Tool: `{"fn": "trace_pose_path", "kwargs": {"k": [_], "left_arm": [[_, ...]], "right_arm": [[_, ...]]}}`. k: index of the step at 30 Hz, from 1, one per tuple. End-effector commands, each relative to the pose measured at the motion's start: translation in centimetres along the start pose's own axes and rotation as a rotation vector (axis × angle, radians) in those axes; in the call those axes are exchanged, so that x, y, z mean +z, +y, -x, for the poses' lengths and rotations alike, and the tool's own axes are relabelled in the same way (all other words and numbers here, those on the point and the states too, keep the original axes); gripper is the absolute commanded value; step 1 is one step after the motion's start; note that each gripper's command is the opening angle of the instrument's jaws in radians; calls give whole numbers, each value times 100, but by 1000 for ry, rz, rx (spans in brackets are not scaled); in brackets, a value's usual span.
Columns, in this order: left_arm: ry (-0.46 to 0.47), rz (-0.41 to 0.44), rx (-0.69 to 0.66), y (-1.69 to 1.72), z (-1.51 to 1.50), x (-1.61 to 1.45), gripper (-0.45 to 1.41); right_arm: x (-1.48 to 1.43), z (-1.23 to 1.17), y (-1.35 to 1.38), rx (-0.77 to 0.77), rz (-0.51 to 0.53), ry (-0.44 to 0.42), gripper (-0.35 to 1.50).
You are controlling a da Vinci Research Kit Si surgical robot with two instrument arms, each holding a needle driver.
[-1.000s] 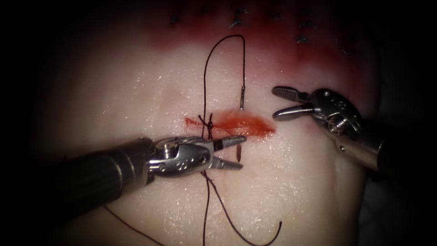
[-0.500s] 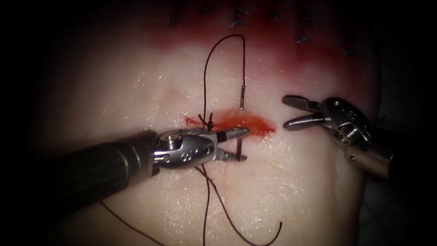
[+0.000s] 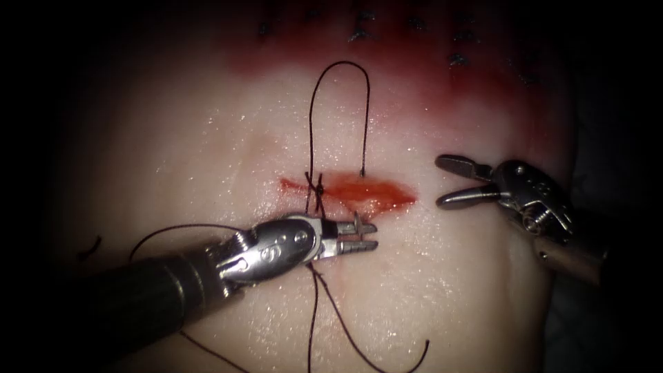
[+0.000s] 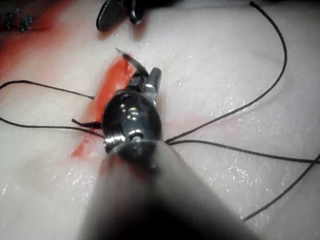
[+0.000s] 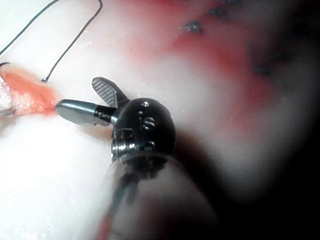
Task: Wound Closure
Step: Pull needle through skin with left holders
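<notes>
Steel needle (image 4: 131, 60), pinched by left gripper (image 3: 371, 236), drawn further through tissue (image 3: 207, 138); right gripper (image 3: 443, 182) spread, empty.

Pale pinkish-white glistening tissue (image 3: 207, 138) carries an orange-red cut (image 3: 359, 188) at frame centre, crossed by thin dark maroon thread (image 3: 312, 117). Deep red fluid (image 3: 442, 76) stains the upper right, dotted with dark stitch marks (image 3: 362, 33).

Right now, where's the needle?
In the endoscope view the needle is held in the left tool, just below the cut near its middle; the left wrist view shows its tip free above the tissue.
</notes>
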Motion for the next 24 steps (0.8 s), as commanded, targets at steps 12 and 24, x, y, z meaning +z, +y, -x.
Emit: {"fn": "trace_pose_path", "kwargs": {"k": [12, 24], "left_arm": [[118, 72, -332, 17, -37, 3, -35], [113, 75, -332, 51, -65, -15, -35]], "right_arm": [[17, 13, -20, 80, -9, -48, 123], [19, 12, -36, 203, -56, -101, 121]]}}
